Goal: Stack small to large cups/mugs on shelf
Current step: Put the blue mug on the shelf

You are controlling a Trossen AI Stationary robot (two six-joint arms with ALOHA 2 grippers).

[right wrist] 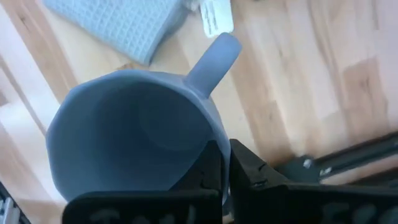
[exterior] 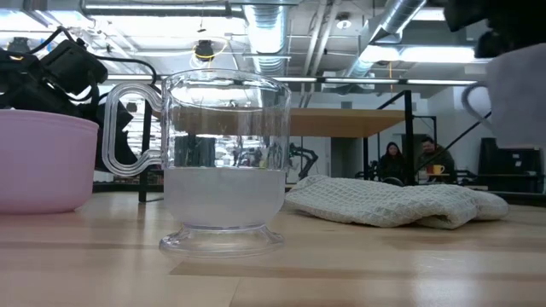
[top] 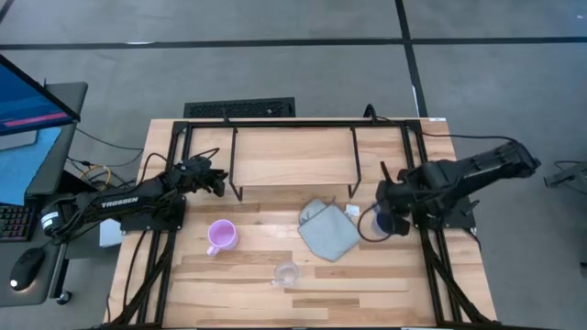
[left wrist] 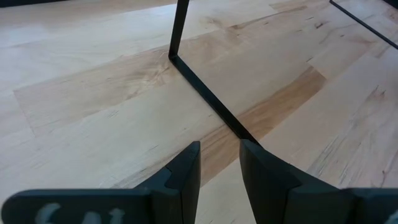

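Observation:
My right gripper [top: 390,220] is shut on the blue-grey mug [right wrist: 137,124], just right of the grey-green cloth [top: 327,229]. In the low view the mug [exterior: 516,94] hangs above the tabletop. The pink-lilac mug [top: 221,236] and the clear glass cup [top: 286,272] stand upright on their bases on the table's near half. The wooden shelf [top: 293,151] stands on black wire legs at the far side. My left gripper [top: 220,181] hovers narrowly open by the shelf's left leg [left wrist: 205,93], touching nothing. My right gripper holds the blue-grey mug by its rim [right wrist: 211,140], close to the handle [right wrist: 214,59]. One finger [right wrist: 208,165] is inside the mug and the other [right wrist: 249,168] outside, coming from above. The mug is upright, mouth up, lifted clear of the table.
The cloth [exterior: 392,200] lies crumpled between the cups and the held mug. A black frame borders the table's left, right and far sides [top: 417,137]. Bare wood shows under the shelf and along the near edge. People sit far off in the room [exterior: 418,162].

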